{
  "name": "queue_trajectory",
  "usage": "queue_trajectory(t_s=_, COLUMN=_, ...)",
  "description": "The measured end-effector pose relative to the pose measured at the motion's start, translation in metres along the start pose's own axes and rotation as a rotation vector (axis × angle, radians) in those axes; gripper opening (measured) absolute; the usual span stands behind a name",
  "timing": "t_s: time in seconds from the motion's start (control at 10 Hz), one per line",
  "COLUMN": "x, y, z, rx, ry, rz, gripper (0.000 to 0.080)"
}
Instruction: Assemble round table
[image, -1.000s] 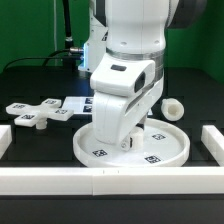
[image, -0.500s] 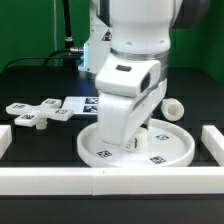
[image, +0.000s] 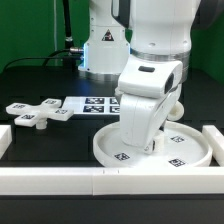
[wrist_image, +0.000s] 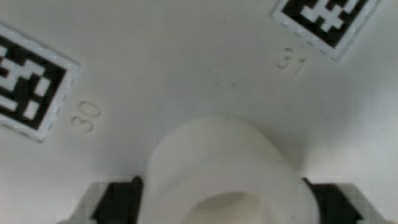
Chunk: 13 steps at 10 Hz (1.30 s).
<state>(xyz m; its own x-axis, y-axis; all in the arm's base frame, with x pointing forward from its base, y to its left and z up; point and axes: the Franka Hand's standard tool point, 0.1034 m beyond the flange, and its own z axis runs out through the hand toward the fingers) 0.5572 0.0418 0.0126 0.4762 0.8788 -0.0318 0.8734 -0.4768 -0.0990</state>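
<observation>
The large round rimmed disc (image: 185, 150) lies flat on the table toward the exterior view's right, with tags on its face. My gripper (image: 140, 146) points straight down onto its middle. In the wrist view the gripper (wrist_image: 217, 200) has its dark fingers (wrist_image: 121, 200) on either side of a white rounded hub (wrist_image: 217, 165) on the disc (wrist_image: 178, 60). The short cylinder leg (image: 176, 102) lies behind the arm, partly hidden. The cross-shaped piece (image: 38, 113) lies at the exterior view's left.
The marker board (image: 92, 104) lies behind the disc. Long white border blocks run along the front (image: 100, 181), at the left (image: 4, 140) and at the right (image: 213, 135). The disc's rim is close to the right block.
The gripper and the disc have moved together toward the exterior view's right. The leg is now more hidden behind the arm.
</observation>
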Motion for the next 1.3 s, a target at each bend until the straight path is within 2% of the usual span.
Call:
queue_trajectory(t_s=0.3, x=0.0, y=0.001, z=0.0, rx=-0.001, ry=0.0, rz=0.005, gripper=0.0412)
queue_trajectory(t_s=0.4, x=0.0, y=0.001, z=0.0, rx=-0.001, ry=0.0, rz=0.005, gripper=0.0449)
queue_trajectory(t_s=0.5, x=-0.001, y=0.001, z=0.0, rx=-0.001, ry=0.0, rz=0.005, gripper=0.0574)
queue_trajectory(t_s=0.6, x=-0.001, y=0.001, z=0.0, rx=-0.001, ry=0.0, rz=0.006, gripper=0.0574)
queue_trajectory(t_s=0.7, x=-0.001, y=0.001, z=0.0, rx=-0.002, ry=0.0, rz=0.006, gripper=0.0634)
queue_trajectory(t_s=1.0, x=-0.009, y=-0.008, z=-0.025, rx=-0.021, ry=0.004, rz=0.036, gripper=0.0649)
queue_trajectory(t_s=1.3, x=-0.03, y=-0.032, z=-0.047, rx=-0.042, ry=0.008, rz=0.179, gripper=0.0649)
